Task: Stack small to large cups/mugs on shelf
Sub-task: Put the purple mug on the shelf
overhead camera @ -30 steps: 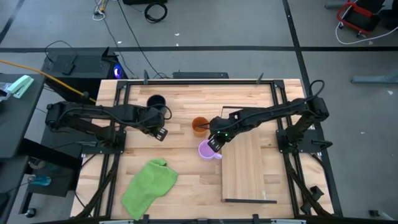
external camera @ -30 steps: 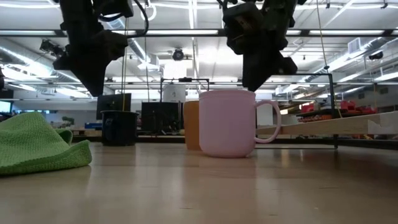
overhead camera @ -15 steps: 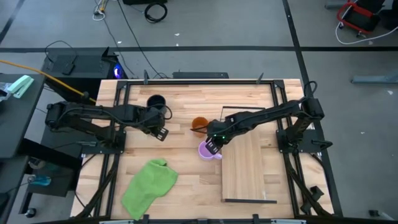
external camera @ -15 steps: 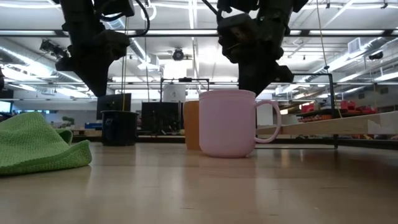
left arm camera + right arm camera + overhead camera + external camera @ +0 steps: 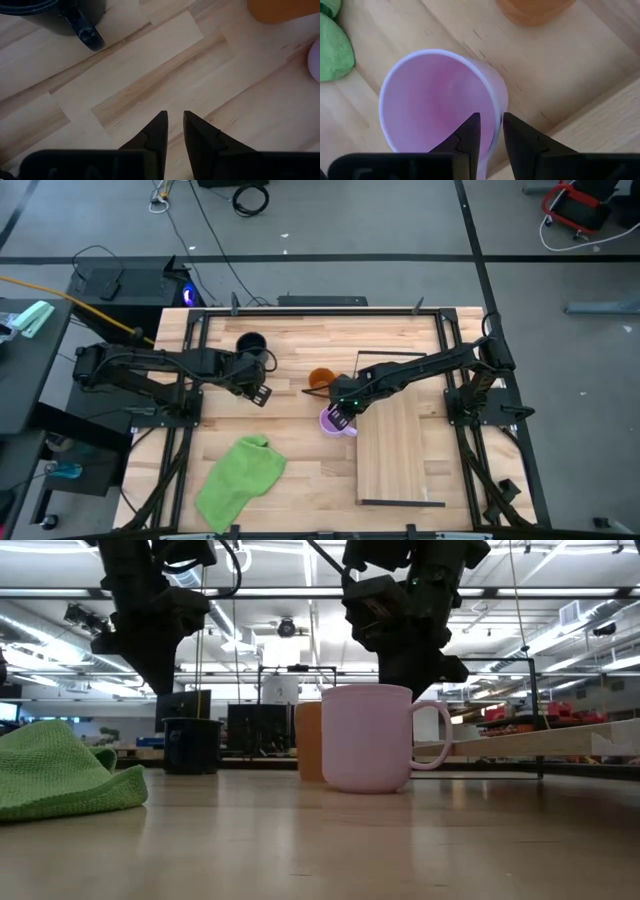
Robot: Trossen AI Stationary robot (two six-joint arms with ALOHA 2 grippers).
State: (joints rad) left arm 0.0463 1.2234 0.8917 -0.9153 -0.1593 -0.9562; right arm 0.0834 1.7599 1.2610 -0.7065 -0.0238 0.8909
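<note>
Purple mug (image 5: 366, 738) stands upright on the table (image 5: 300, 480), nearest the low camera, handle pointing toward the shelf (image 5: 392, 450), which lies just beside it on the right arm's side. I read the right gripper (image 5: 487, 131) as directly above this mug: in its wrist view the two fingers straddle the rim wall on the shelf side, one over the bore, one outside, with only a narrow gap between them, and not yet clamped on anything I can confirm. So the mug sits straight below the gripper, and the coming move looks like a short descent onto that wall, then a pinch. The right arm is plainly the nearer one. Green cloth (image 5: 60, 770) lies off to the left arm's side, apart from the mugs. Behind the purple mug, near but seemingly not touching, is the orange mug (image 5: 321, 379). Left gripper (image 5: 173, 125) hovers above bare wood between the orange mug and the black mug (image 5: 250, 345), fingers slightly parted, holding nothing. Black mug is farthest back, well apart from the shelf.
</note>
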